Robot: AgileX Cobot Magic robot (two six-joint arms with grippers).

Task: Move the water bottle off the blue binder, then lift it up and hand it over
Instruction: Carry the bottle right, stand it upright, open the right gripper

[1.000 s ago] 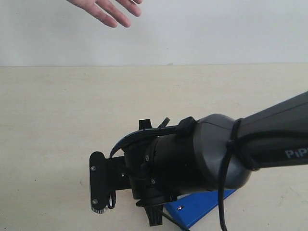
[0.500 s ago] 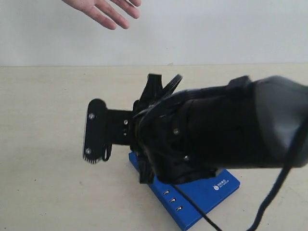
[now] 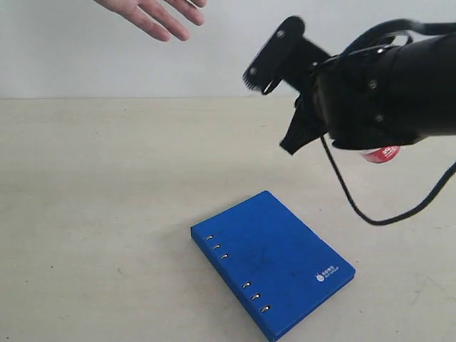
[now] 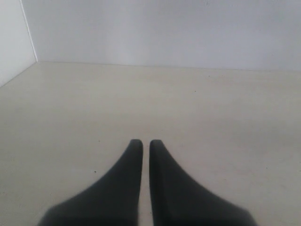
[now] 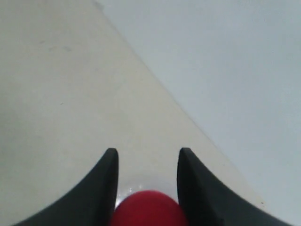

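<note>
My right gripper [image 5: 148, 151] pinches the small clear red-capped plastic water bottle [image 5: 146, 207], aloft and clear of the flat royal-blue ring binder [image 3: 274, 263] — red-and-white label [image 3: 382, 152] unreadable, contents unseen. The binder's white corner logo [image 3: 328, 272] is too small to read. My left gripper [image 4: 142, 142] — jaws pressed together.

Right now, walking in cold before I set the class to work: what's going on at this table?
The right gripper grips the water bottle at its red-capped end and has it lifted off the blue binder, which lies flat and bare on the table. A person's hand is held out, open, at the far side. The left gripper is shut and empty over bare tabletop.
</note>
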